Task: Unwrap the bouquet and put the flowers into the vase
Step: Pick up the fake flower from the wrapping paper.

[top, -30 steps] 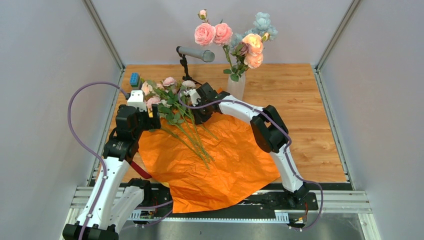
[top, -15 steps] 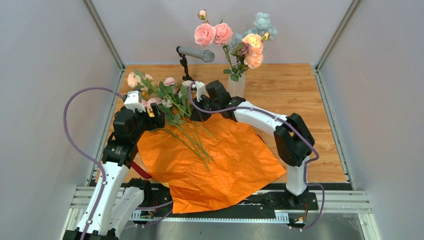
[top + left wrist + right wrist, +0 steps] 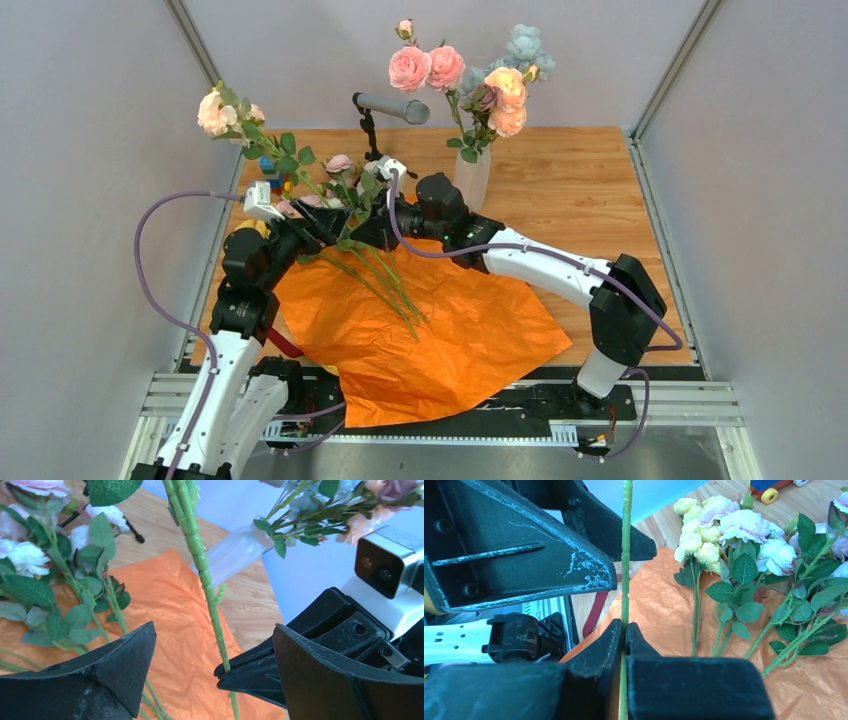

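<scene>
Right pincer (image 3: 624, 630) clamps 1 flower stem (image 3: 626, 555) (left pincer (image 3: 214, 645) spread wide).

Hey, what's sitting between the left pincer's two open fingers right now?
One green flower stem runs up through the gap, clear of both fingers, with the right pincer shut on it lower down. The left wrist view shows it.

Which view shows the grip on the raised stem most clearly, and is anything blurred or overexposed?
Right wrist view: sharp, right gripper shut on the flower stem, no glare. Left wrist view: left gripper open, the same stem showing between its fingers, vase behind slightly soft and bright. Top external view: evenly lit, soft shadows, grip too small to judge.
</scene>
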You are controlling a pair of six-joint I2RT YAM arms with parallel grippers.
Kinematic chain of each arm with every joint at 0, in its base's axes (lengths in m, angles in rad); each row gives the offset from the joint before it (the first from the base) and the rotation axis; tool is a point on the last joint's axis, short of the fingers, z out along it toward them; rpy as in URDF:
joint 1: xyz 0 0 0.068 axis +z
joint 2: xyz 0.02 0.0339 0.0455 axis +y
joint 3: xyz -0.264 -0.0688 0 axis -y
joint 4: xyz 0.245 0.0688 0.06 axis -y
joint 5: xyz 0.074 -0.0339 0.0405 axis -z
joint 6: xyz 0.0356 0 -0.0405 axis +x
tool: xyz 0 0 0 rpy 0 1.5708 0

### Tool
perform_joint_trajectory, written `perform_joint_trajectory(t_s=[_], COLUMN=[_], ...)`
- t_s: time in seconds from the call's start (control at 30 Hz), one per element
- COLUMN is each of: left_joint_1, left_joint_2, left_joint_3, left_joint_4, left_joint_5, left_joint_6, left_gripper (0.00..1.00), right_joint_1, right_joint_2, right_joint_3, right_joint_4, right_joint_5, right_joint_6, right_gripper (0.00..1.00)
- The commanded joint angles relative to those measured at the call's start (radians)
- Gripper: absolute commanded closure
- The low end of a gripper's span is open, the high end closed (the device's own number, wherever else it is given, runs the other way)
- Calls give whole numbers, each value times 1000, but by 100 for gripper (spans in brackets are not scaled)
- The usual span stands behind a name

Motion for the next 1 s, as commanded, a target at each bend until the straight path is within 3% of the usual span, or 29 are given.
perform_joint_trajectory(t_s=[0.0, 0.17, 0.43, 0.57, 0.8, 0.97], left_joint_1=[3, 3, 3, 3, 3, 3], left_joint_2=[-16, -9, -33, -45, -74, -99], left_joint_3=[-16, -40, -41, -43, -65, -48], left_joint_4=[134, 159, 155, 166, 179, 115], left_joint_5=[48, 79, 94, 115, 203, 282], left_joint_6=[-107, -111, -71, -20, 95, 191], left_gripper=[13, 57, 100, 100, 100, 100], right_joint_1=[8, 14, 21, 23, 22, 19], right_joint_2=[-58, -66, -89, -111, -164, -128], right_joint_3=[-8, -13, -13, -12, 0, 116], right_joint_4=[102, 100, 47, -10, -110, -234], right_joint_5=[17, 19, 3, -20, 21, -7], right_joint_6=[39, 43, 15, -12, -47, -41], right_gripper=[100, 100, 100, 97, 52, 40])
